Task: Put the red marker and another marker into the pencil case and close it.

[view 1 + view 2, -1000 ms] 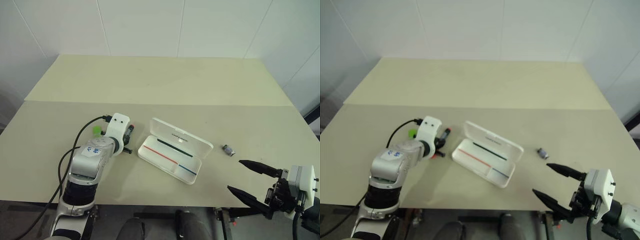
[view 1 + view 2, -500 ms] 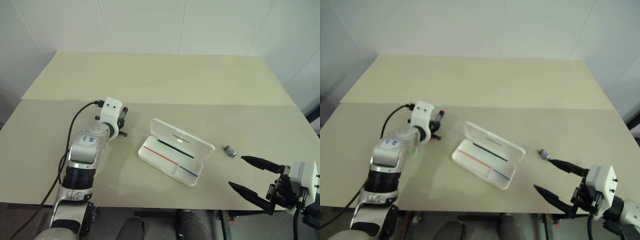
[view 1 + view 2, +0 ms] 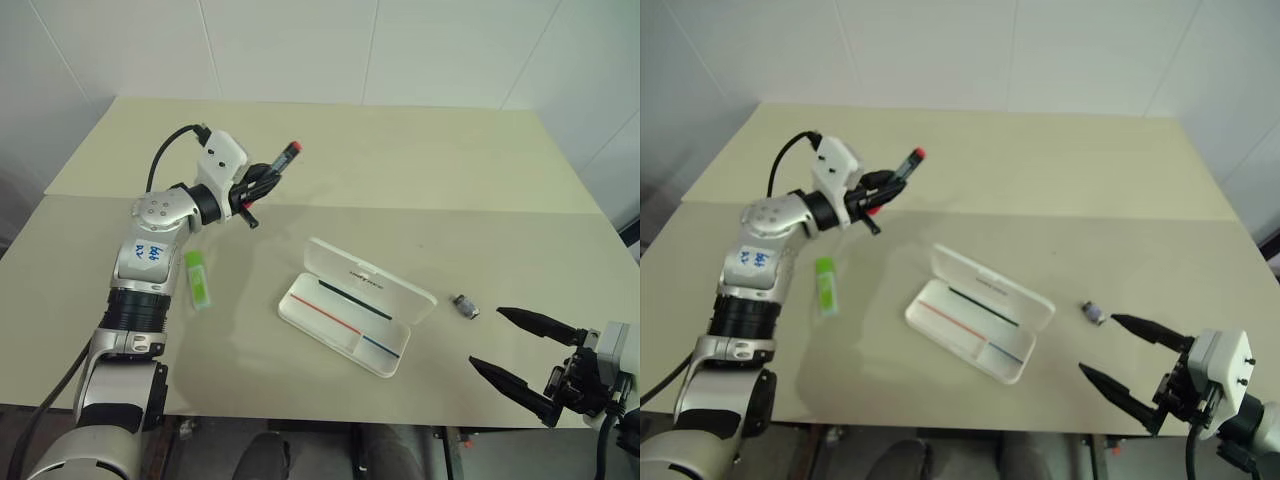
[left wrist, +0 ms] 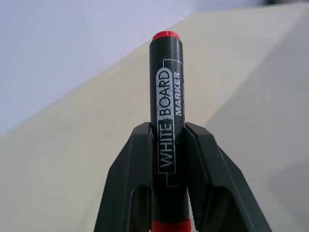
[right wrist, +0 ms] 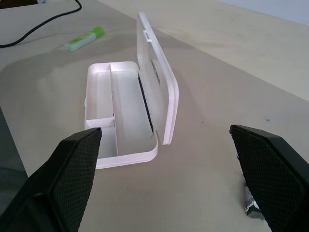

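Head view: left gripper [image 3: 262, 181] upper left, clamped on red marker [image 3: 283, 159], raised off worktop [image 3: 420, 150]; pencil case [image 3: 355, 320] open at centre, highlighter [image 3: 199, 278] centre-left. Left wrist: marker pinched. Right wrist: right gripper [image 5: 169, 159] spread wide, empty. Step: carry phase; next needs lowering marker into case.

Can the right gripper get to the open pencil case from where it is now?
Probably yes. The right gripper is open and holds nothing, and bare table lies between it and the pencil case. Only a small grey piece sits off to the side. The left gripper, shut on the red marker, is far away.
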`<state>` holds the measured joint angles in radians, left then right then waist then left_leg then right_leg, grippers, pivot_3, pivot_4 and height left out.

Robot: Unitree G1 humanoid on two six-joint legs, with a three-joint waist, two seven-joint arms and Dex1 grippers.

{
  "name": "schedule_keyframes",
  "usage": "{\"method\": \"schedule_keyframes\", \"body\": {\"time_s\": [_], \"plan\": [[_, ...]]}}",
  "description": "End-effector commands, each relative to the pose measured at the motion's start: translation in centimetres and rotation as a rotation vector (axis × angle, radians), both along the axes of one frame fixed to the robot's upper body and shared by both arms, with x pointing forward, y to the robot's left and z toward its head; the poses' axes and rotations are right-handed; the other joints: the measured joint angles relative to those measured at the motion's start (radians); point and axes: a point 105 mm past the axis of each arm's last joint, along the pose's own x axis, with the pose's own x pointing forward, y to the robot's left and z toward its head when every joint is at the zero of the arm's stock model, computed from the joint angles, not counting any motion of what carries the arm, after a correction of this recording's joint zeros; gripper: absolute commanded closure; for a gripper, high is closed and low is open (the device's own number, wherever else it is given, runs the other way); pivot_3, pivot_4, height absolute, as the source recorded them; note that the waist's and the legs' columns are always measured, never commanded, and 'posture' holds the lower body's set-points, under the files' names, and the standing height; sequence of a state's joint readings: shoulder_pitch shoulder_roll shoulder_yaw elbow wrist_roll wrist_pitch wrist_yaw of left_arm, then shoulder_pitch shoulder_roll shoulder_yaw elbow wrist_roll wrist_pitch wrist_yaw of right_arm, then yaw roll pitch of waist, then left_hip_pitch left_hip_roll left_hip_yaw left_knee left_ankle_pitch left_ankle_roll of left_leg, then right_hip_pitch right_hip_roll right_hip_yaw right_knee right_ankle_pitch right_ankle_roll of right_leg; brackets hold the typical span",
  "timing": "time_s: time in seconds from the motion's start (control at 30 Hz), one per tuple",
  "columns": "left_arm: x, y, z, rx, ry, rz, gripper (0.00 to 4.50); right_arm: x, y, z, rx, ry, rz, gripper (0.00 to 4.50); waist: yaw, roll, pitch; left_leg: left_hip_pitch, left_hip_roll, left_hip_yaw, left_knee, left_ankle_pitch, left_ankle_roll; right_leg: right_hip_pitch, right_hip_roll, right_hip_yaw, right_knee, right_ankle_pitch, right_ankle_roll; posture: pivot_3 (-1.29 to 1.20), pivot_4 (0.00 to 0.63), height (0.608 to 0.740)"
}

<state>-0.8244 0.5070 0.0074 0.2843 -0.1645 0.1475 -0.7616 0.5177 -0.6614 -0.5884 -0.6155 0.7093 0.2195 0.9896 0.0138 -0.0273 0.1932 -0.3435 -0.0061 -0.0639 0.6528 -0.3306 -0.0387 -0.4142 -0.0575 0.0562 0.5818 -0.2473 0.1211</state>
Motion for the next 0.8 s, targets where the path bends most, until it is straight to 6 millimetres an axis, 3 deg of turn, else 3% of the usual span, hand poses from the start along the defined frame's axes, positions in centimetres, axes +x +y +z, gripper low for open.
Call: {"method": "schedule_keyframes", "body": {"time_s": [0.03,0.13,0.4,0.7,0.8], "plan": [[-1.9,-1.5,2.8,0.003,-0.117,-0.202,3.94,-0.2,0.2,0.7,-0.009,-0.044,-0.005,0.0,0.0,0.0,0.0,0.0,0.0,0.0,0.0,0.0,0.0,0.0,0.0,0.0,0.0,0.0,0.0,0.0,0.15,0.74],[-5.1,-3.1,4.4,0.011,-0.148,-0.5,3.94,-0.2,0.4,0.7,-0.007,-0.054,-0.018,0.0,-0.001,0.0,0.0,0.0,0.0,0.0,0.0,0.0,0.0,0.0,0.0,0.0,0.001,0.0,0.0,0.0,0.15,0.74],[-8.5,-3.8,4.8,0.095,-0.104,-0.785,3.94,-0.3,0.7,0.4,0.0,-0.058,-0.041,0.0,-0.011,0.0,0.0,0.001,0.0,0.001,0.002,0.0,0.001,0.0,0.001,0.001,0.003,0.0,0.0,0.0,0.15,0.74],[-11.1,-5.3,1.9,0.247,0.007,-0.974,3.94,-0.2,0.8,0.2,0.002,-0.059,-0.048,0.0,-0.016,0.0,0.0,0.002,0.0,0.001,0.004,0.0,0.001,0.001,0.002,0.002,0.006,-0.001,0.0,0.0,0.15,0.74],[-11.1,-6.2,0.9,0.292,-0.005,-0.995,3.94,0.0,0.9,0.1,0.0,-0.058,-0.051,0.0,-0.015,0.0,0.0,0.002,0.0,0.001,0.005,0.0,0.001,0.001,0.002,0.002,0.006,-0.001,-0.001,0.0,0.15,0.74]]}}
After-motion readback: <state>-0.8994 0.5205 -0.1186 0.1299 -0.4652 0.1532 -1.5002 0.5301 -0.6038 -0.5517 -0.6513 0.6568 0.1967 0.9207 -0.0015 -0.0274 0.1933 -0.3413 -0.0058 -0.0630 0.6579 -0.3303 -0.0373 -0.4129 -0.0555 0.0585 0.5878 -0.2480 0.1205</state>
